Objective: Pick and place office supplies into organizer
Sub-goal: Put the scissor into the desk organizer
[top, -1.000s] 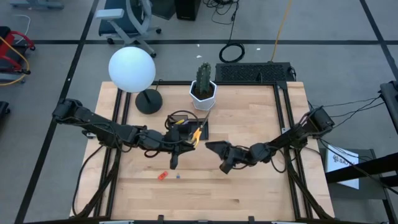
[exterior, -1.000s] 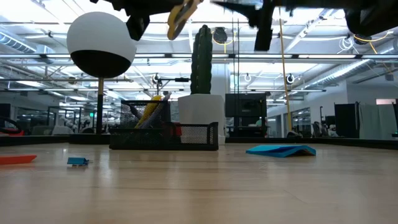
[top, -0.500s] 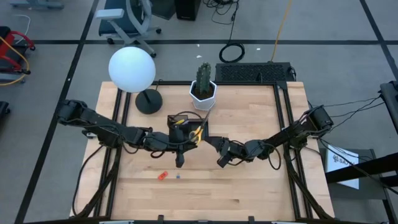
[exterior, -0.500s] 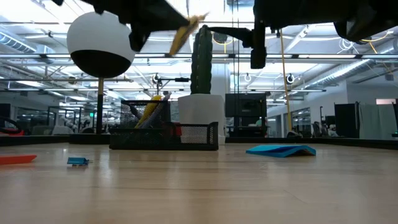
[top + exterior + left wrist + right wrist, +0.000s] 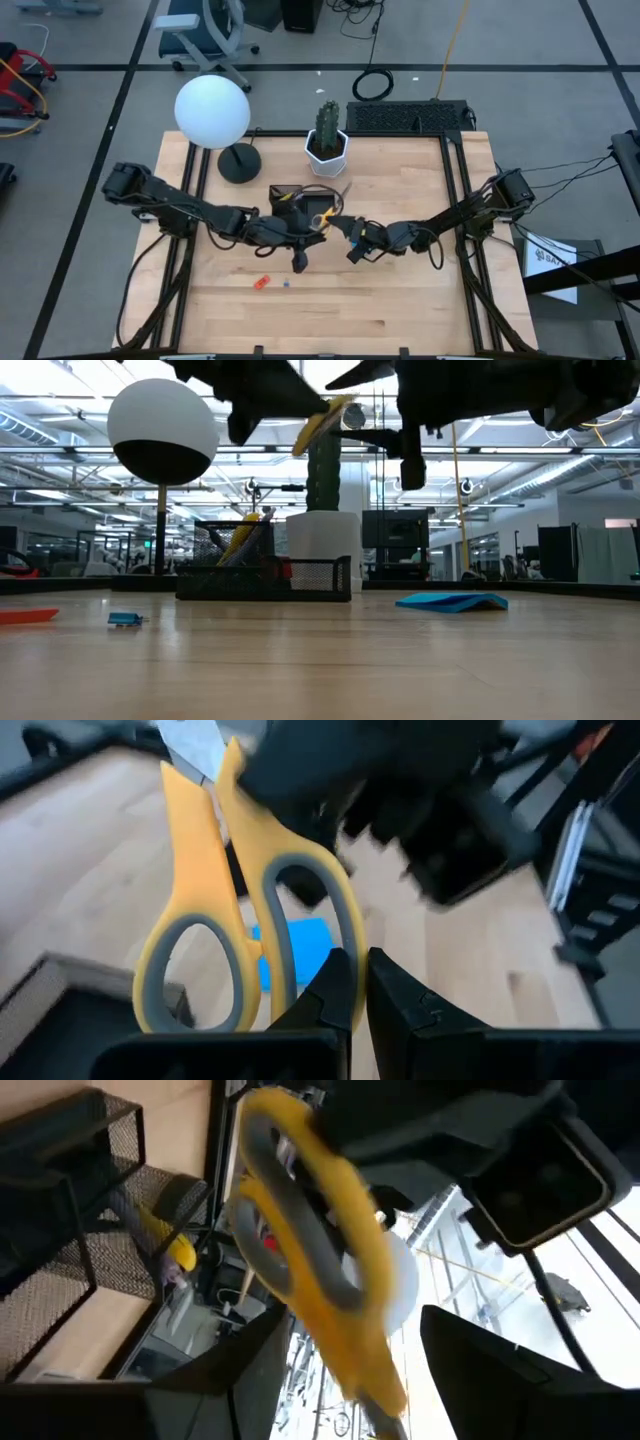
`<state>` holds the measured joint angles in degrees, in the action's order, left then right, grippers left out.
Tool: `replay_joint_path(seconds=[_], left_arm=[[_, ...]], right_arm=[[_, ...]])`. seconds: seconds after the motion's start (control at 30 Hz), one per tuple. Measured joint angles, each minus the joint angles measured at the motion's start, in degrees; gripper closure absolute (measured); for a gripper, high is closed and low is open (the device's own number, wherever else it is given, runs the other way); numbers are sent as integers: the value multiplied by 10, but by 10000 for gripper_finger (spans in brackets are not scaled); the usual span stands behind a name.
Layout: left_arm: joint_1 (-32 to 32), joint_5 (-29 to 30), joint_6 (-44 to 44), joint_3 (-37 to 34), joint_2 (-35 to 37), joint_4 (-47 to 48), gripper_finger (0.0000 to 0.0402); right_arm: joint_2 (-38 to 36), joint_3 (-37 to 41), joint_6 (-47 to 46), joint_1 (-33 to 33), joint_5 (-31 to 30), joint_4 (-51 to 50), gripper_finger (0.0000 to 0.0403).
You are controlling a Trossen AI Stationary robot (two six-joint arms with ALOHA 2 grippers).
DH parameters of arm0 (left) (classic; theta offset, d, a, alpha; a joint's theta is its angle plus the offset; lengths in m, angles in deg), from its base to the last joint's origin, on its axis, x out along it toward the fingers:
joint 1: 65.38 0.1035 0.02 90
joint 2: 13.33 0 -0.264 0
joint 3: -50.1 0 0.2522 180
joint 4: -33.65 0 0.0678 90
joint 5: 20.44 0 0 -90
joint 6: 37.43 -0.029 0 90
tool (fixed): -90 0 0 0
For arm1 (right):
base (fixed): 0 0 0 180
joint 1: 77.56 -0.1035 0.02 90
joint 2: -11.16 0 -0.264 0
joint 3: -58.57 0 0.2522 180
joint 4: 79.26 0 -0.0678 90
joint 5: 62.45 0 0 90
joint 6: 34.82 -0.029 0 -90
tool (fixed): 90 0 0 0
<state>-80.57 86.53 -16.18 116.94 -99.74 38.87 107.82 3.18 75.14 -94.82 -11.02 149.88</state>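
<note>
Progress: partly done. The organizer (image 5: 291, 197) sits mid-table, just near of the cactus pot (image 5: 327, 150), and already holds some supplies; the low view shows a yellow item (image 5: 240, 535) standing in its mesh. Still loose on the table (image 5: 400, 300): a red-orange piece (image 5: 262, 283) and a tiny blue piece (image 5: 287, 284) near-left of centre, and the blue sticky-note pad (image 5: 452, 601) to the right.

Scissors (image 5: 326, 211) are in the air just right of the organizer, between the two arms. Left gripper (image 5: 310, 225) has its fingers clamped on one handle loop. Right gripper (image 5: 345, 232) sits just right of the scissors with fingers spread wide, holding nothing as far as I can tell. Looks like a handover or a two-arm reorientation; judgement only.

View differences: the high view gives the layout but hides the pad under the arms. The low view shows the scissors lifted clear of the table. The left wrist view shows the fingers (image 5: 325, 990) pinching the loop; the right wrist view shows the handles close ahead between open fingers (image 5: 490, 1370).
</note>
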Motion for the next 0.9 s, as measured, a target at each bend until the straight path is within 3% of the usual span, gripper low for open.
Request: replay_joint_path(seconds=[0.37,0.5,0.7,0.9], left_arm=[[7,-20,-11,29,-40,2,390],[6,-19,-13,37,-44,0,388],[5,-19,-21,41,-43,-8,397],[5,-18,-28,40,-38,-8,388]], right_arm=[[0,-2,-55,4,9,-19,202],[0,-2,-74,4,11,-18,251],[2,0,-97,5,-3,-17,372],[2,-9,-146,15,-4,-30,375]])
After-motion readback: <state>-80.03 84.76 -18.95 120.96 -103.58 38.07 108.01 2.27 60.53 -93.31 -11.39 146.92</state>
